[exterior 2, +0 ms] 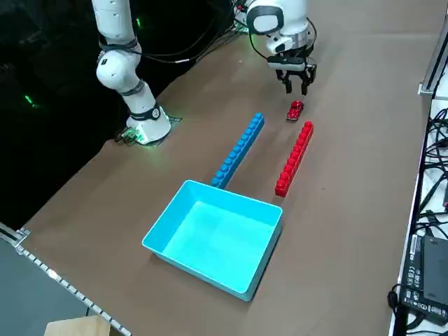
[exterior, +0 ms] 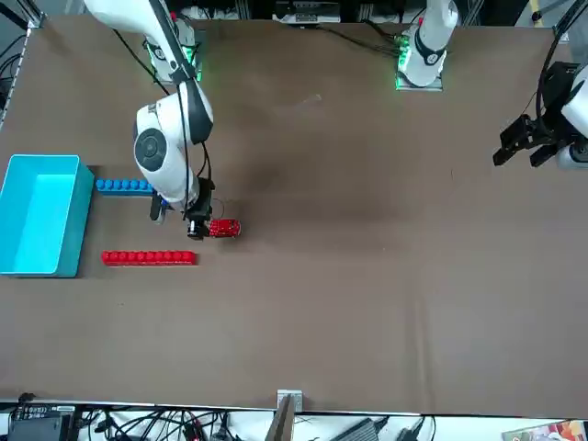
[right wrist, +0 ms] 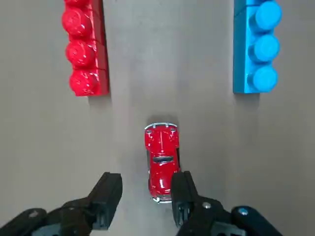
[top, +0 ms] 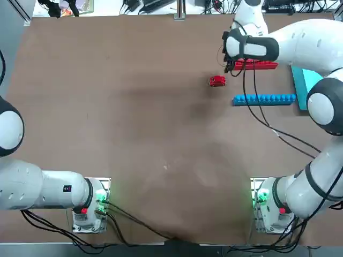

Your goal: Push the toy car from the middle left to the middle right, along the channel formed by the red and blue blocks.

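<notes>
Wrist cam: right gripper (right wrist: 147, 200) has its fingers apart, one right beside the toy car (right wrist: 163, 162), whose nose points lengthwise toward the channel (right wrist: 172, 54).

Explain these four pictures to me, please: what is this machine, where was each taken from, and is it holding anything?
The machine is a robot arm ending in a two-fingered gripper. One picture looks straight down, one faces the robot across the table, one looks down from its right side, and one comes from its wrist.

On the table lie a small red toy car, a red studded bar, a blue studded bar and an open light-blue bin. The bars form a lane, and the car sits just outside one end.

The right gripper is open at the car's rear, gripping nothing.
</notes>
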Available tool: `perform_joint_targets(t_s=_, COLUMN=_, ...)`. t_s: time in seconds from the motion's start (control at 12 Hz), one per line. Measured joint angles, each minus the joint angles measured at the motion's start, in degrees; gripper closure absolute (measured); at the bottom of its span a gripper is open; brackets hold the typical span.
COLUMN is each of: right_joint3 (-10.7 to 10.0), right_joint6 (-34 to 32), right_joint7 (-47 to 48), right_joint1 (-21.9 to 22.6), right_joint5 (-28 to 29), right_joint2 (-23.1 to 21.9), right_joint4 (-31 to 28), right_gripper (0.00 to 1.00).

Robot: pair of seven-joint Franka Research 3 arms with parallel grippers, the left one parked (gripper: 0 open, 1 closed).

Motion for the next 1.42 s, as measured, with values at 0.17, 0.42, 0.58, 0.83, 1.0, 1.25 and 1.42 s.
perform_joint_targets(t_s=0.17, right_joint3=0.0, right_joint6=2.27, right_joint7=0.34, right_joint1=0.58, right_joint5=0.0, right_joint2=0.0, right_joint4=-1.92, right_gripper=0.37)
perform_joint_targets(t_s=0.42, right_joint3=0.0, right_joint6=3.42, right_joint7=0.88, right_joint1=0.95, right_joint5=0.02, right_joint2=0.06, right_joint4=-3.15, right_gripper=0.37)
perform_joint_targets(t_s=0.58, right_joint3=-0.01, right_joint6=4.71, right_joint7=1.35, right_joint1=0.96, right_joint5=0.03, right_joint2=0.37, right_joint4=-3.53, right_gripper=0.37)
perform_joint_targets(t_s=0.83, right_joint3=-0.02, right_joint6=7.08, right_joint7=1.59, right_joint1=0.96, right_joint5=0.03, right_joint2=2.17, right_joint4=-3.67, right_gripper=0.38)
perform_joint_targets(t_s=1.0, right_joint3=-0.01, right_joint6=7.97, right_joint7=1.61, right_joint1=0.97, right_joint5=0.03, right_joint2=3.07, right_joint4=-3.67, right_gripper=0.41)
perform_joint_targets(t_s=1.25, right_joint3=-0.01, right_joint6=8.29, right_joint7=1.63, right_joint1=0.99, right_joint5=0.03, right_joint2=3.84, right_joint4=-3.67, right_gripper=0.42)
perform_joint_targets(t_s=1.42, right_joint3=-0.01, right_joint6=8.58, right_joint7=1.64, right_joint1=0.99, right_joint5=0.03, right_joint2=4.16, right_joint4=-3.67, right_gripper=0.42)
